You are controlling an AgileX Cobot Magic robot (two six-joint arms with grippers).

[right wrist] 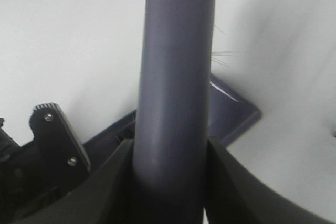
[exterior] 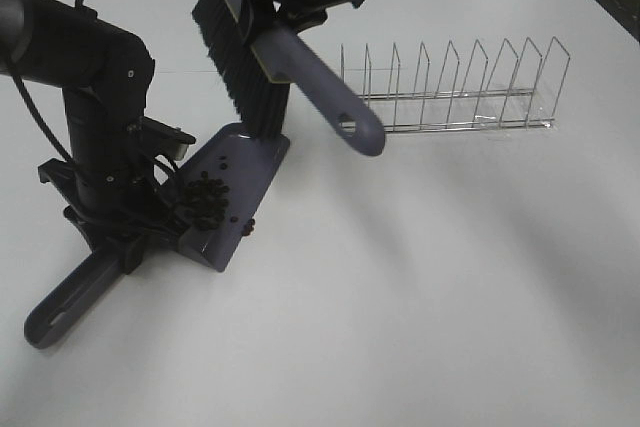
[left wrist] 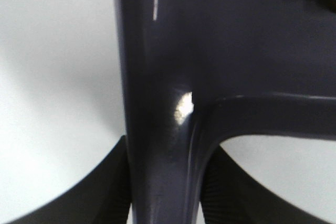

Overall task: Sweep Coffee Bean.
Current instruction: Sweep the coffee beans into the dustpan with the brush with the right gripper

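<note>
The purple dustpan (exterior: pixel 245 162) lies on the white table, its handle (left wrist: pixel 157 171) clamped in my left gripper (exterior: pixel 125 239), which is shut on it. A cluster of dark coffee beans (exterior: pixel 205 202) sits in the back of the pan, near the handle. A couple of stray beans (exterior: pixel 248 229) lie on the table just off the pan's right side. My right gripper (exterior: pixel 275 17) is shut on the brush's purple handle (right wrist: pixel 176 103). The brush's black bristles (exterior: pixel 240 77) point down, with their tips in the air above the pan.
A wire dish rack (exterior: pixel 455 87) stands at the back right of the table. The left arm's black body (exterior: pixel 95 107) rises left of the pan. In the right wrist view a corner of the dustpan (right wrist: pixel 233 111) shows behind the handle.
</note>
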